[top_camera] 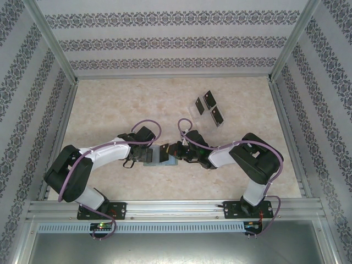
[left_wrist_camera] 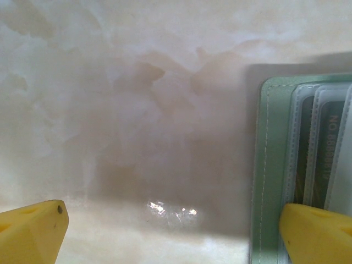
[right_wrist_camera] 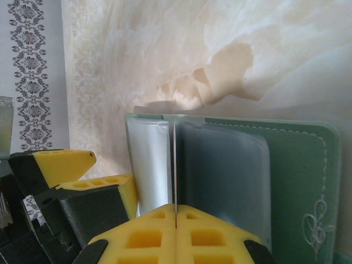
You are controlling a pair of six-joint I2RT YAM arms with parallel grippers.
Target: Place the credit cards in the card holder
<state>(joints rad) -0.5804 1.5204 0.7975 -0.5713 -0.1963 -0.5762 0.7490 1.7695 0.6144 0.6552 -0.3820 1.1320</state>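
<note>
Left gripper (left_wrist_camera: 173,225): my jaws stand wide open, holder (left_wrist_camera: 272,165) at frame right. Right gripper (right_wrist_camera: 176,212): my jaws pinch an upright credit card, bottom centre.

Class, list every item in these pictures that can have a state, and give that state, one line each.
Card holder: open, lying flat.
Credit card: pinched, standing upright.
Other cards: three, lying flat, outside the card holder.
Left end effector: open.
Right end effector: shut on the credit card.

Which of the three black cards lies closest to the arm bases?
The rightmost credit card; the other two lie side by side farther back, toward the wall.
</note>
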